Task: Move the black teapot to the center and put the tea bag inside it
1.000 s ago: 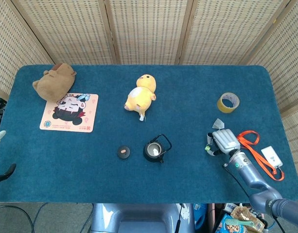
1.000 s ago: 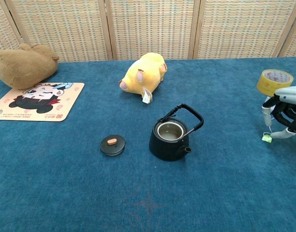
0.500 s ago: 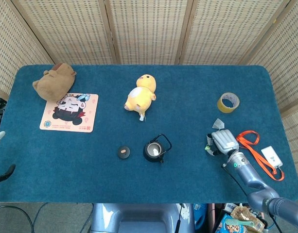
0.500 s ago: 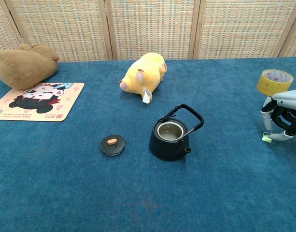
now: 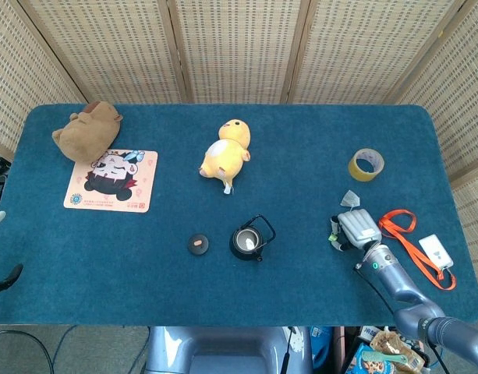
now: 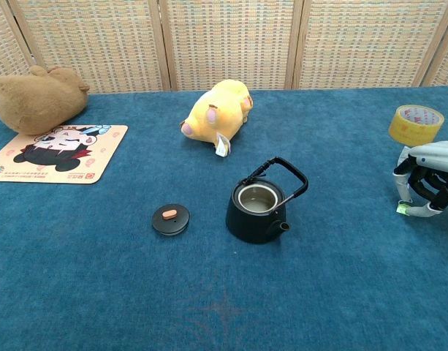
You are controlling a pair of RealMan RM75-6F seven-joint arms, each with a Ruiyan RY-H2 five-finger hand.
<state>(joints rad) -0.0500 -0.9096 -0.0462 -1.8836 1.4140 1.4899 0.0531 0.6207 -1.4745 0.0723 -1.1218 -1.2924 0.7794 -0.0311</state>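
My right hand (image 6: 426,179) curls down over the tea bag (image 6: 404,208) by the tape roll (image 6: 415,124) — grip unclear; the black teapot (image 6: 259,210) sits open mid-table, lid (image 6: 170,219) beside it.

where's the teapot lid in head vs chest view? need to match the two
Head view: teapot lid lies low, left of centre, just left of the black teapot.
Chest view: lid sits left of centre, again left of the teapot.
Shared landmark: yellow plush toy, beyond the teapot in both.
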